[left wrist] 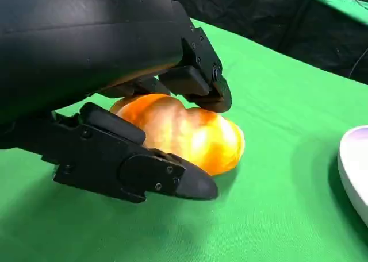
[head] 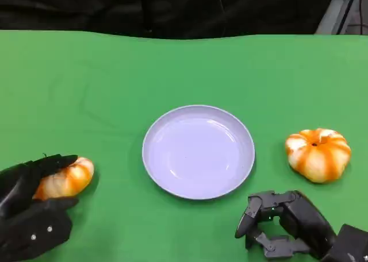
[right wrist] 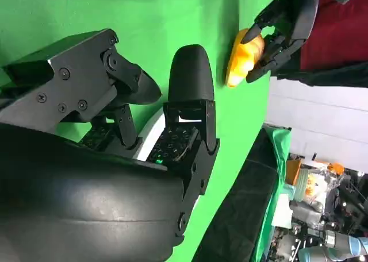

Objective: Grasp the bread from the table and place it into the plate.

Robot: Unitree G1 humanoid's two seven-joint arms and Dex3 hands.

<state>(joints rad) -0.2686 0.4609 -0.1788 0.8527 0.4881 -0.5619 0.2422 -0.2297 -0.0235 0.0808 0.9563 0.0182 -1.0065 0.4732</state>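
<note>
A: Left wrist view: bread [left wrist: 190,133] sits between the left hand's [left wrist: 115,101] fingers [left wrist: 172,178], one fingertip over its top, another along its near side low by the green table [left wrist: 276,204]. Fingers open around it, not yet closed.

B: Lifted or on the cloth?

A: On the cloth. Its underside is down on the table.

B: Head view agree?

A: Yes. Left hand [head: 29,210] is around the bread [head: 68,178] from the robot's side; the far end of the loaf sticks out past the fingertips. The hand is cut off by the picture's edge.

B: Right hand?

A: Right hand [head: 282,224] has fingers curled in, nothing between them. A second bun [head: 319,154], striped orange and white, lies beyond its fingertips, apart from them. In the right wrist view the hand's shell and fingers [right wrist: 192,78] block most of the scene; the left hand [right wrist: 284,26] with the bread [right wrist: 244,58] shows small, far off.

B: Plate?

A: Plate [head: 198,190] sits between the two hands, apart from both, nothing in it. In the left wrist view only a slice of its rim [left wrist: 351,170] is visible, past the fingertips.
</note>
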